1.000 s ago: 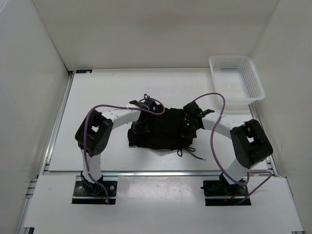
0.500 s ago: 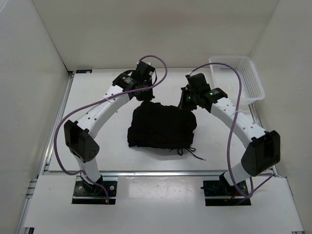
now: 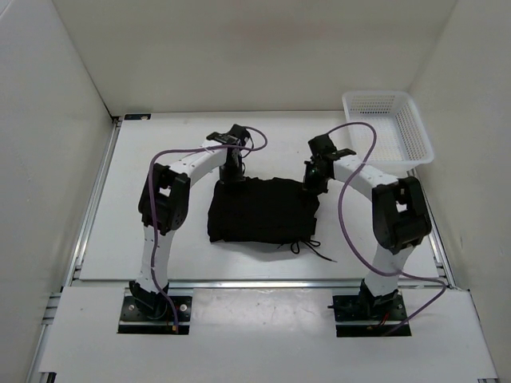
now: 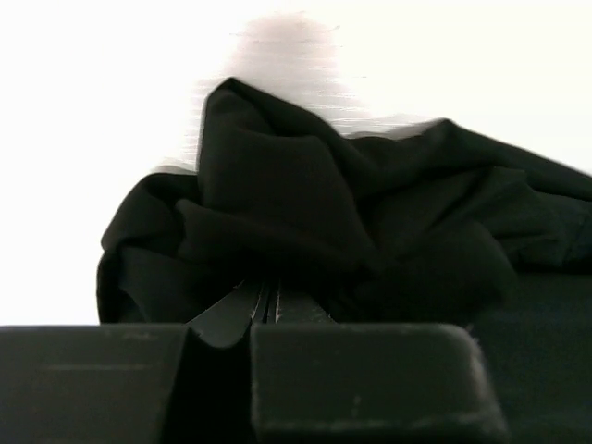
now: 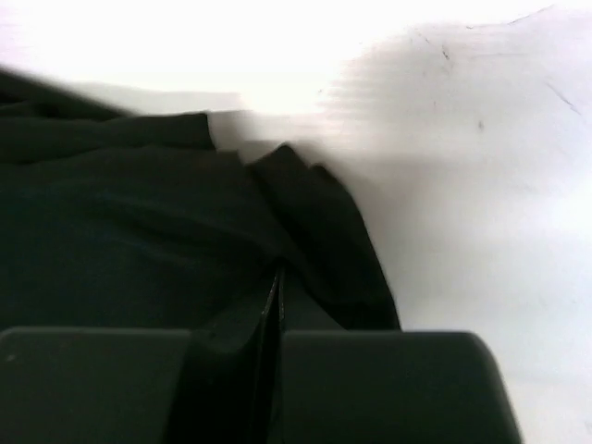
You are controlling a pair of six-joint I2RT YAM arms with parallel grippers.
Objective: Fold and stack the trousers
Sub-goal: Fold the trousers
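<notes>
Black trousers (image 3: 263,214) lie folded in a compact rectangle, left gripper (image 3: 232,179) and right gripper (image 3: 310,187) clamped on their far corners; release and stacking apparently remain.

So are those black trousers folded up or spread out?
Folded: the trousers lie as one compact rectangular bundle, no legs stretched out.

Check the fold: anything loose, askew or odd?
The drawstring trails loose off the near right edge of the trousers onto the table, and the far left corner is bunched where the left claw pinches it. Otherwise nothing stands out.
</notes>
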